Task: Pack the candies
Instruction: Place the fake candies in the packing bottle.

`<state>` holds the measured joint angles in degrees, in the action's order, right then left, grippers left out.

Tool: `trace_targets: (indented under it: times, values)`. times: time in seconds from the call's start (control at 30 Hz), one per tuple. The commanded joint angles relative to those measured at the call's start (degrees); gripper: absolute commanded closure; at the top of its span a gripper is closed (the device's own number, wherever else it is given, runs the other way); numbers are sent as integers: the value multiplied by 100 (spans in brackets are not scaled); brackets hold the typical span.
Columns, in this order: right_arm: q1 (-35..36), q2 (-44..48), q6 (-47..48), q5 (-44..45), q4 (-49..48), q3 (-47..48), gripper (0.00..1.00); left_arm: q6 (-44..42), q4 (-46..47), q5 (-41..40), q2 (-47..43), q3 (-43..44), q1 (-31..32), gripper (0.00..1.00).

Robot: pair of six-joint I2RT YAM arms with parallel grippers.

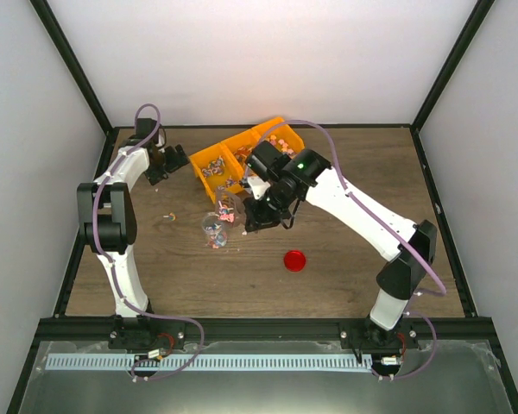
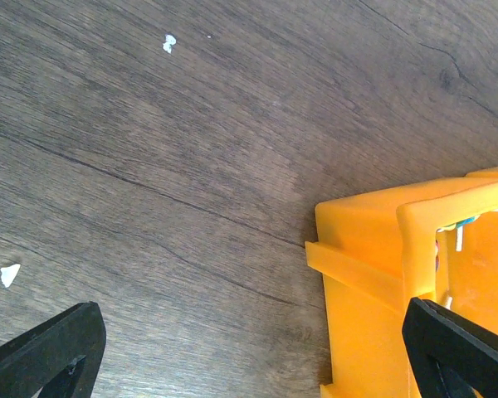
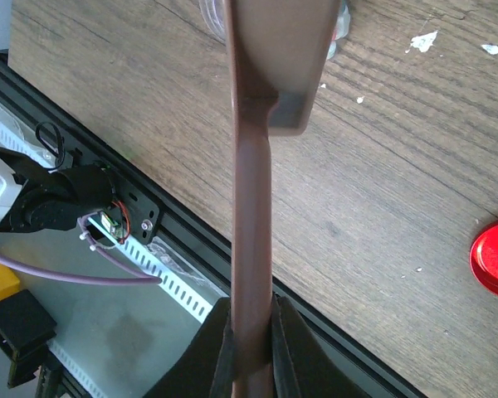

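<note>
Wooden table (image 1: 354, 181), white walls (image 1: 242, 60), orange bin (image 2: 365, 240).
Right gripper (image 3: 253, 348) clenched on brown scoop (image 3: 253, 207), tip at clear jar (image 1: 213, 226); left gripper (image 2: 251, 315) released, beside bin corner; candies (image 1: 281, 141) in bin compartments, in jar, few loose beside it; red lid (image 1: 294, 260) apart.

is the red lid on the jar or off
Off. The red lid lies flat on the wooden table, by itself and well apart from the clear jar.
</note>
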<state>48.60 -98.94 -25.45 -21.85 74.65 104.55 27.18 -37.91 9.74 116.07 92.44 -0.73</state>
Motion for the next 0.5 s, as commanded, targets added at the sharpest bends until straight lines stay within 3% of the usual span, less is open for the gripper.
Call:
trace_targets:
  times: [0.0,0.33,0.47]
  values:
    - [50,67,-50,-55,14,125,99,2,89,44,17,-50,-32,0]
    - [220,39,53,96,18,-102,99,5,96,77,10,-70,-32,0]
    - [-192,197,18,94,-11,-9,99,-11,73,17,-26,-57,-32,0]
